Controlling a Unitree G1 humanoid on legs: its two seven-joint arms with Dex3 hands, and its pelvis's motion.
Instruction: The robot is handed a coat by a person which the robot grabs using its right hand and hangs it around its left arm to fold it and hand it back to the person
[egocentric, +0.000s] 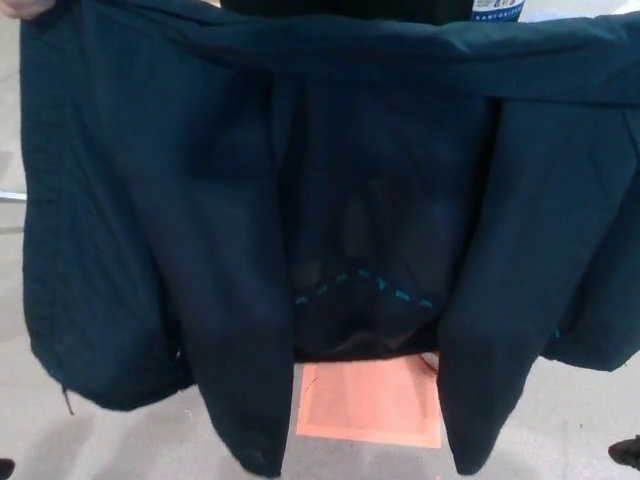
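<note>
A dark navy coat (230, 200) is held up spread wide across almost the whole head view, its lining facing me with a teal dashed stitch line (365, 280) near the middle. A person's hand (20, 8) grips its top left corner; the top right corner runs out of the picture. The coat's front panels hang down to left and right. A small black shape at the bottom right edge may be my right hand (628, 452); too little shows to tell how it stands. A dark speck at the bottom left corner may be my left hand.
An orange square (370, 405) is marked on the grey floor (130, 440) below the coat. The person's dark clothing and a blue-and-white label (497, 10) show above the coat's top edge. A dark speck sits at the bottom left corner.
</note>
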